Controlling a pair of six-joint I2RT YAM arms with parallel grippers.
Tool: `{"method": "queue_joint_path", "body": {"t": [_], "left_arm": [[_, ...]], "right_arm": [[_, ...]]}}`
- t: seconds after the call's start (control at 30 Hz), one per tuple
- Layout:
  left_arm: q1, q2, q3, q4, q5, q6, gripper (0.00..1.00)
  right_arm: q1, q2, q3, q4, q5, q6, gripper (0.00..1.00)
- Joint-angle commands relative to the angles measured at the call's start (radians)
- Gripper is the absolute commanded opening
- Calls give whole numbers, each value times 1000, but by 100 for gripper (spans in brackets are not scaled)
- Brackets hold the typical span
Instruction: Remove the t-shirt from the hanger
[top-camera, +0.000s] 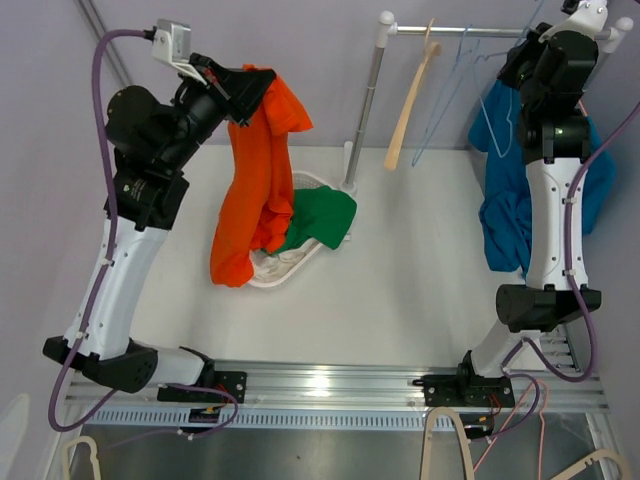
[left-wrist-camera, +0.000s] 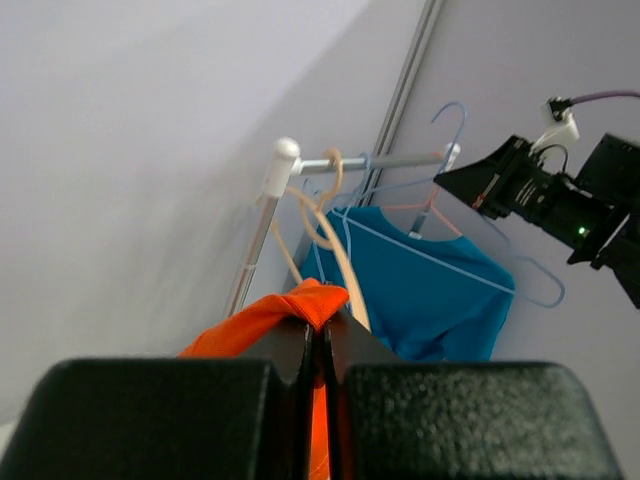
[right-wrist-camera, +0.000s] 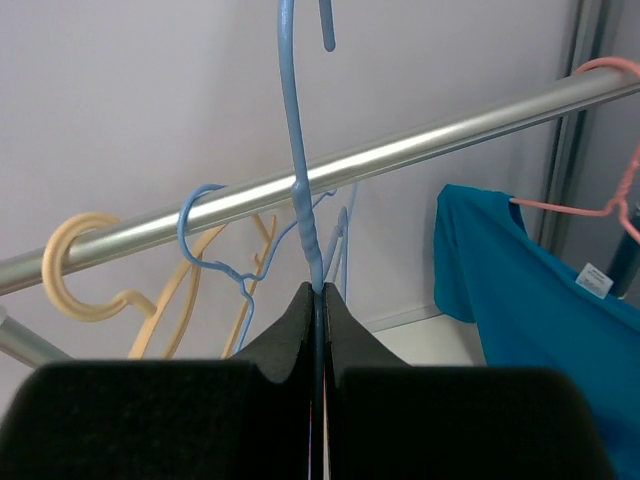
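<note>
My left gripper (top-camera: 240, 92) is shut on a fold of the orange t-shirt (top-camera: 255, 180) and holds it high at the back left. The shirt hangs free down to the basket. The left wrist view shows the orange cloth (left-wrist-camera: 270, 320) pinched between my closed fingertips (left-wrist-camera: 322, 325). My right gripper (top-camera: 508, 62) is up at the rail, shut on the neck of a bare blue wire hanger (right-wrist-camera: 300, 160). The gripper's tips (right-wrist-camera: 318, 292) are closed below its hook, which rises above the rail (right-wrist-camera: 420, 150). The hanger also shows in the left wrist view (left-wrist-camera: 450, 255).
A teal t-shirt (top-camera: 505, 200) hangs on a pink hanger (right-wrist-camera: 610, 75) at the rail's right end. A wooden hanger (top-camera: 410, 100) and another blue wire hanger (right-wrist-camera: 215, 235) hang on the rail (top-camera: 460, 30). A white basket (top-camera: 290, 268) holds a green garment (top-camera: 322, 215).
</note>
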Motion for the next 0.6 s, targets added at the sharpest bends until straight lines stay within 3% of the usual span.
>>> {"method": "queue_joint_path", "body": {"t": [0.0,0.37,0.47,0.57], "left_arm": [[5,14,154,18,60,-3,1],[5,197,451,-28,162,-49,1],[17,243,493,-73,140,-29,1],[46,239,443,-68,122,-17,1]], "right_arm": [[-6,-73,7,-17,46,16,0],[-89,-95,-7,-14,76,11,0],[-101,-72,7,-4,53,17,0],[-107,-44,30,-7,28,20,0]]}}
